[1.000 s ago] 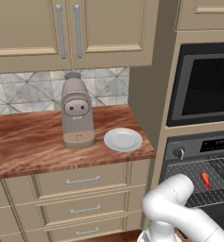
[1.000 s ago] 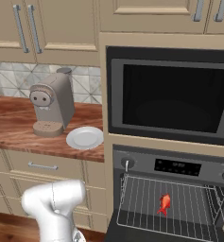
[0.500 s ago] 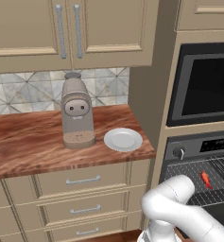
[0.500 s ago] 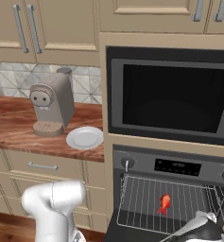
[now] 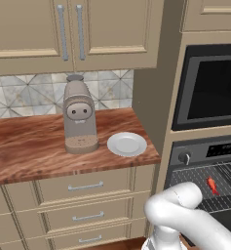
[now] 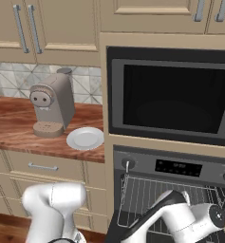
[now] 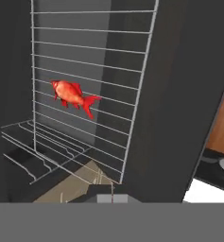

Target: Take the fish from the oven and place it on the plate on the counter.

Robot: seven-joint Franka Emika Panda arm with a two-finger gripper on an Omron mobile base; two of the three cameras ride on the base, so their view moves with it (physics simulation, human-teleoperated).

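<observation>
One small red-orange fish [image 7: 73, 96] lies on the oven [image 6: 171, 190] rack, jaws closed, empty.

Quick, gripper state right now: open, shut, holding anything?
Gripper: shut, holding nothing. The fish lies on the oven rack, apart from the gripper.

I see a tall beige pod coffee machine [image 5: 79, 115] standing upright, backed by grey patterned wall tiles [image 5: 19, 93]. At its twelve o'clock, beige wall cabinets with silver handles [image 5: 68, 31]. At three o'clock, a black glass-fronted built-in microwave [image 6: 173, 102].
</observation>
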